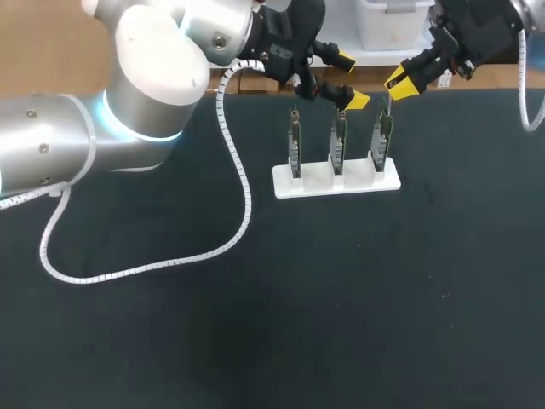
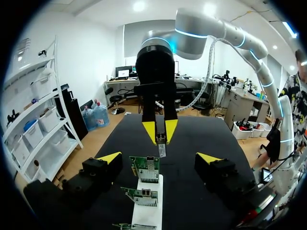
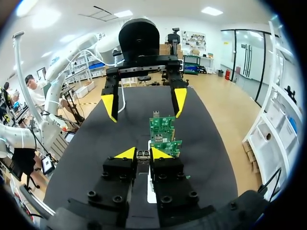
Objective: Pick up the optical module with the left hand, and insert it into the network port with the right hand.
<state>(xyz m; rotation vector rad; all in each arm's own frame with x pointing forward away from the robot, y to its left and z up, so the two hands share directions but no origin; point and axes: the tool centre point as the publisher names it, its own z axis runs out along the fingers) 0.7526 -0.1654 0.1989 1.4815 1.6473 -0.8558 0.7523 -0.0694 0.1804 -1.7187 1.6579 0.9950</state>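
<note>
A small metal optical module point(image 2: 162, 149) hangs between the yellow tips of my right gripper point(image 2: 160, 130), which is shut on it; it also shows in that gripper's own view point(image 3: 142, 155). In the head view my right gripper point(image 1: 400, 83) is just above the rightmost of three upright green network cards point(image 1: 381, 141) on a white stand point(image 1: 341, 183). The module's tip is close over that card's top edge point(image 2: 145, 167). My left gripper point(image 1: 351, 81) point(image 3: 144, 100) stands open and holds nothing, over the far side of the middle card point(image 1: 339, 141) and facing the right gripper.
My left arm's white spiral cable point(image 1: 153, 268) loops over the black table point(image 1: 341, 324) left of the stand. The leftmost card point(image 1: 294, 141) stands at the stand's other end. The table's far edge point(image 1: 477, 89) runs right behind both grippers.
</note>
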